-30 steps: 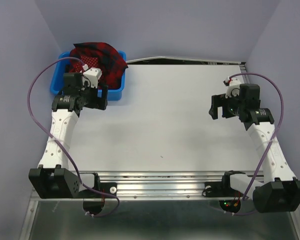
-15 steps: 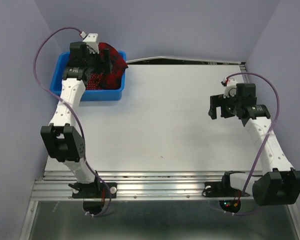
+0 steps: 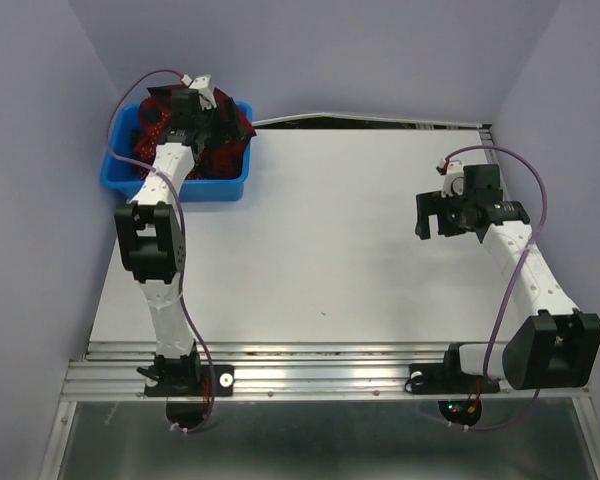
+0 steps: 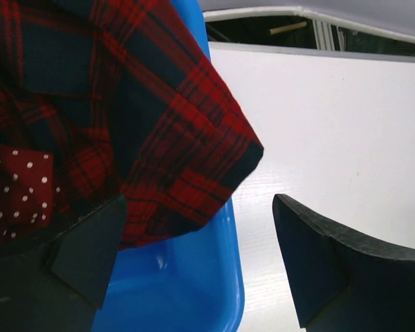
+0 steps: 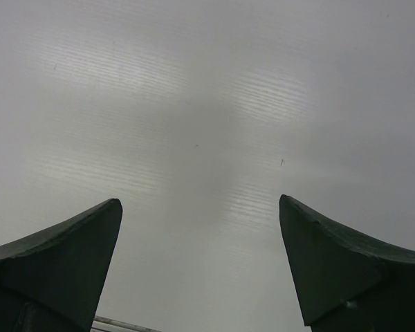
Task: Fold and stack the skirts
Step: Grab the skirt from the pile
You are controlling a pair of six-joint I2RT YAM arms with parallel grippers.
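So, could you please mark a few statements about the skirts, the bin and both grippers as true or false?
1. The pleated red-and-navy tartan skirt lies in the blue plastic bin. True.
2. The dark red polka-dot skirt is spread on the white table. False: it is in the bin with the tartan skirt.
3. The left gripper is shut on cloth. False: it is open, over the bin's rim.
4. The right gripper is open over the table, holding nothing. True.

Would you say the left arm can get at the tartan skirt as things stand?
Probably yes: the open left gripper hangs right by the tartan skirt, whose corner drapes uncovered over the blue bin rim.
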